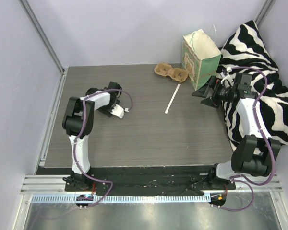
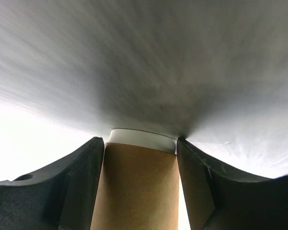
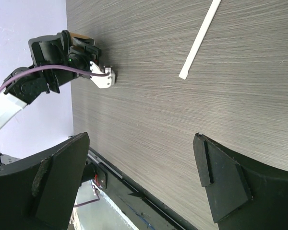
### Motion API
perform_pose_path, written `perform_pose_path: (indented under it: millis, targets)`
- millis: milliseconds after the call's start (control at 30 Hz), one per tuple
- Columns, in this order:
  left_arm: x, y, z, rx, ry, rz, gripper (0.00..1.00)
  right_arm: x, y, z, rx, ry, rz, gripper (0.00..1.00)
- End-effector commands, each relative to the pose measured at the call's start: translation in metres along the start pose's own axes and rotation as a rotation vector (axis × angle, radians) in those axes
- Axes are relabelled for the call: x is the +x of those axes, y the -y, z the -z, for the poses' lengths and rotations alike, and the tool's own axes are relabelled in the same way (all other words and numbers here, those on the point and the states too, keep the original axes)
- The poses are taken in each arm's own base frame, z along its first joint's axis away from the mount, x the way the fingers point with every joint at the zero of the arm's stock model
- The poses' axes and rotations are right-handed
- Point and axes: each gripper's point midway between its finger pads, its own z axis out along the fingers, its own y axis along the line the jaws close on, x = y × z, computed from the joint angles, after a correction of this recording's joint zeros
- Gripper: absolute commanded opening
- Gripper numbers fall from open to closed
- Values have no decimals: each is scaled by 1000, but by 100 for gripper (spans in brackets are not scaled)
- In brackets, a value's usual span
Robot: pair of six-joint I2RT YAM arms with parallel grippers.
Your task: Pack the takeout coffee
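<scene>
The coffee (image 2: 134,187) was a tan paper cup with a white rim. It sat between the left jaws, which were closed on its two sides. Its black lid could be seen only in part, and I cannot tell whether the cup touched the worktop (image 1: 149,124). It was well apart from the bag (image 1: 200,57), far to the left of it.

I judge that such a cup is light when empty and heavier when filled; the pictures do not tell which. The paper wall is soft and would dent under a strong squeeze, and then the lid could pop off. A mild grip on the middle of the wall, below the rim, therefore seems the right place. If liquid is inside, it should be carried upright.

The right jaws stood open and empty, just beside the foot of the bag. A pulp carrier (image 1: 171,72) lay just left of the bag, and a white stick (image 1: 173,99) lay near, in front of it. A zebra cloth (image 1: 259,72) lay to the right of the bag.
</scene>
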Motion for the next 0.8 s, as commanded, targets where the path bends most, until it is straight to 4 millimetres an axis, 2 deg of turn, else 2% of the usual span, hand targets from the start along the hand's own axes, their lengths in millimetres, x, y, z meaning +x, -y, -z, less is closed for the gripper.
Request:
perform_pose_path:
  millis: [0,267,333,400,467,600,700,733,767]
  targets:
    - [29,26,-44,87,-25,-124,66,-6,-1,-1,-14,18,14,100]
    - [79,13,-75,26,-49,-137,67,-5,3,-4,-10,9,5,100]
    - [87,7,-82,19,-54,-147,67,-5,4,-5,-9,7,4,100]
    - [94,10,-91,28,-55,-147,67,-6,5,-5,-10,7,4,100]
    - [104,1,-93,-1,-56,-148,67,-6,5,-6,-12,4,5,100]
    - [105,-14,-95,-52,-36,-133,69,-5,5,-7,-18,-2,3,100]
    - [96,-21,-87,-98,15,-157,69,-6,3,-7,-28,0,12,100]
    - [97,-25,-75,-121,22,-158,70,-7,1,-6,-32,1,15,100]
    - [86,-23,-72,-122,44,-174,70,-6,-1,-5,-37,2,19,100]
